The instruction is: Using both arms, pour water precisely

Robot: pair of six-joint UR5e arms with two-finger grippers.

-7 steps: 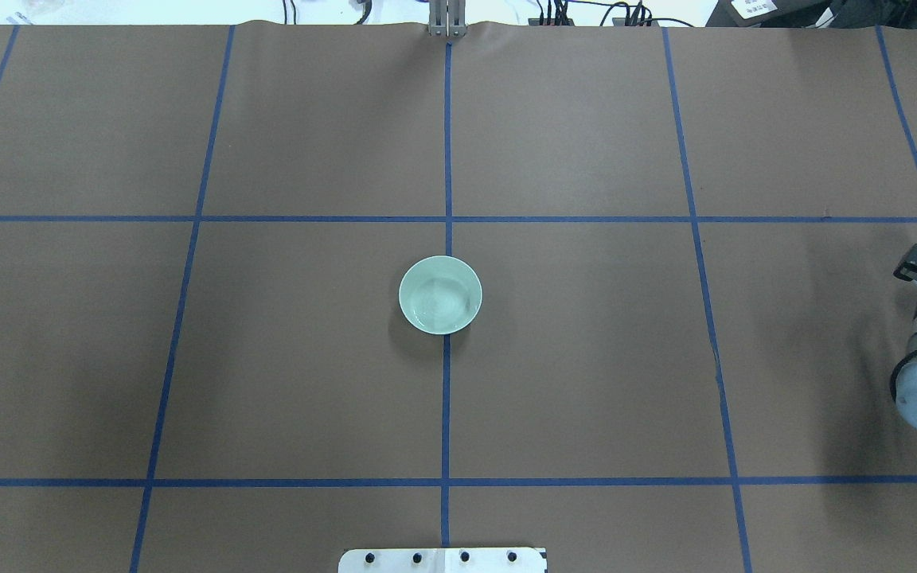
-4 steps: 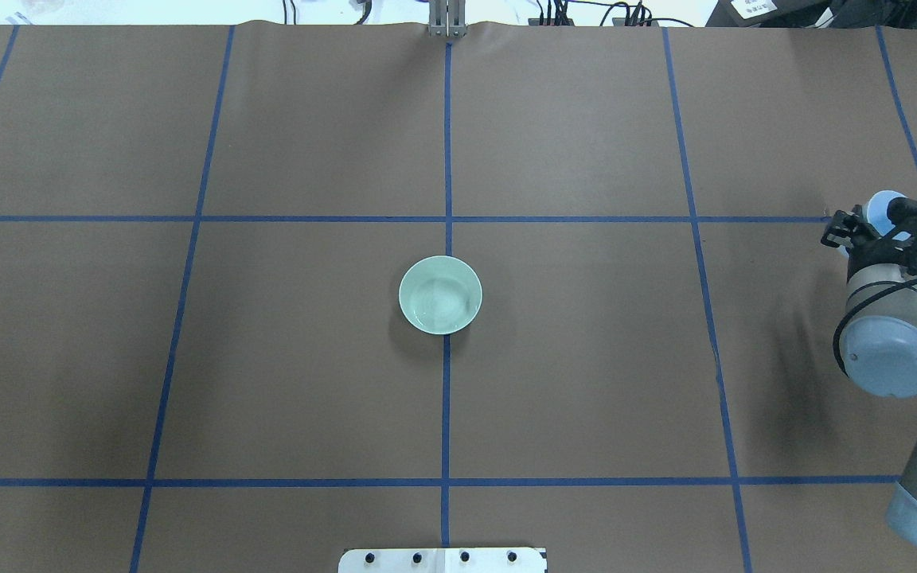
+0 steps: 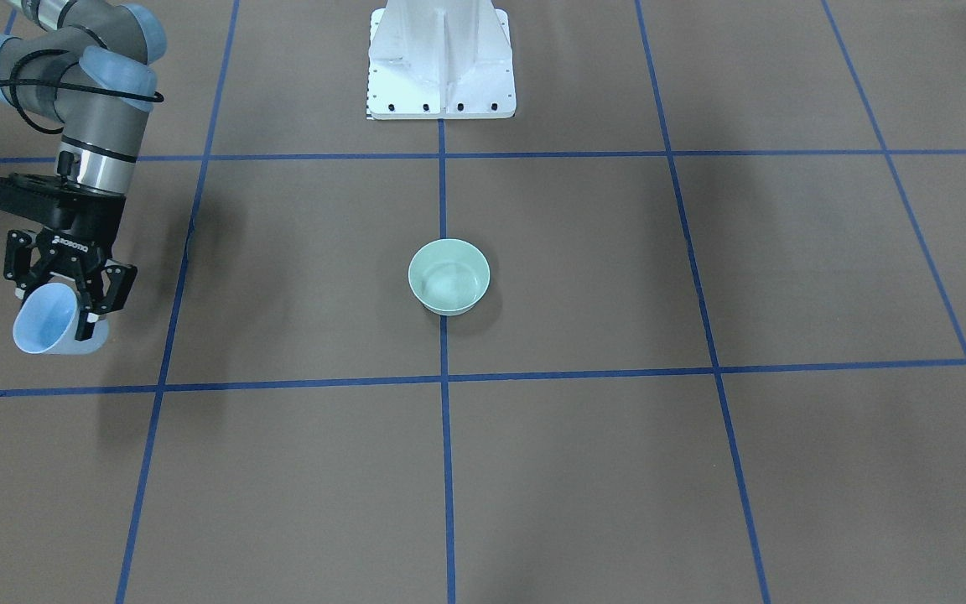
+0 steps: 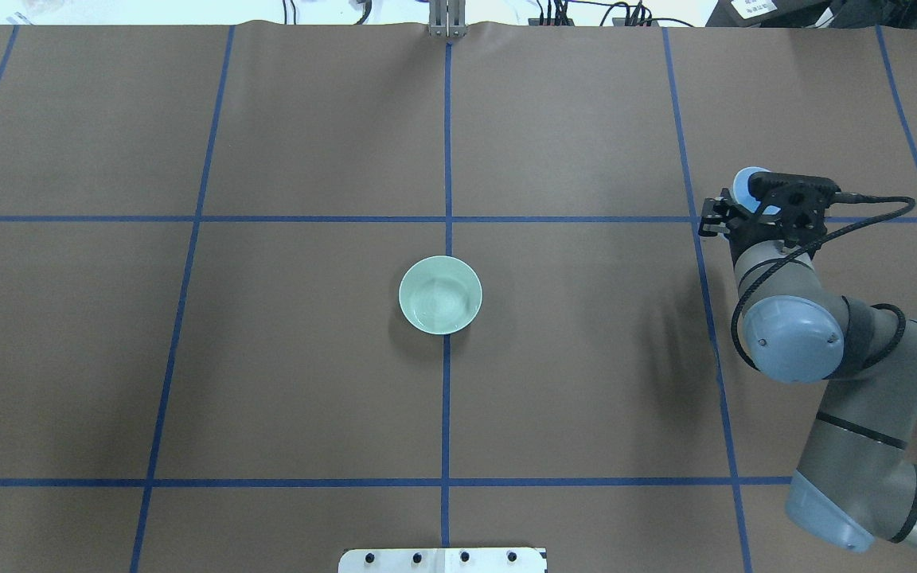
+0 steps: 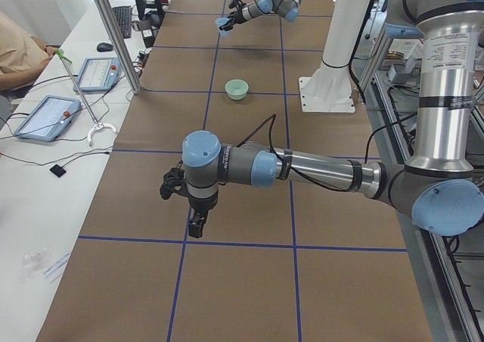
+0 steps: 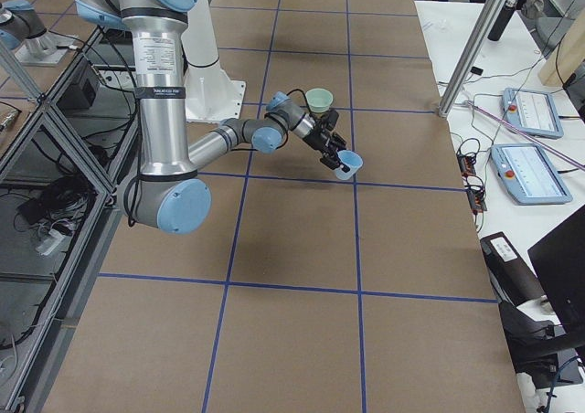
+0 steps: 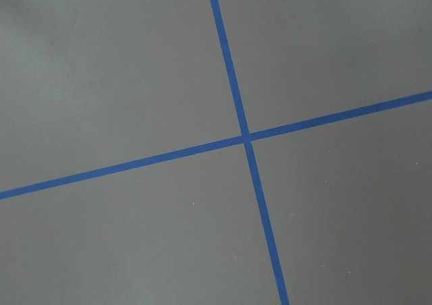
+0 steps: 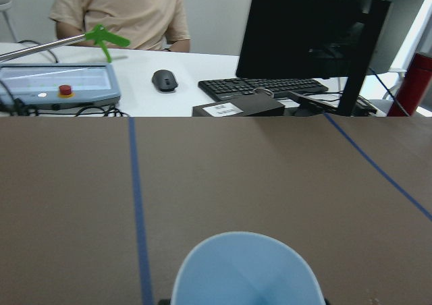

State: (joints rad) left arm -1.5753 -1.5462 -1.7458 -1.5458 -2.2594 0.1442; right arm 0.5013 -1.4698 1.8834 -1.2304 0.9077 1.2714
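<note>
Exterior front-facing: right hand (image 3: 62,304) clamped on light-blue cup (image 3: 43,329) (well apart from green bowl (image 3: 449,275)); apparently the transport step, with centring over the bowl next.

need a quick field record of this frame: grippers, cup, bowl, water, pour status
right gripper: shut on light-blue cup, held off the table
cup pose: tilted, mouth toward the operators' side
cup position: well to the robot's right of the bowl, not over it
pale green bowl: upright on the centre tape line, nothing touching it
water: not clearly visible in cup or bowl
left gripper: pointing down over bare table near a tape cross; open or shut cannot be told
pour: not under way
</note>
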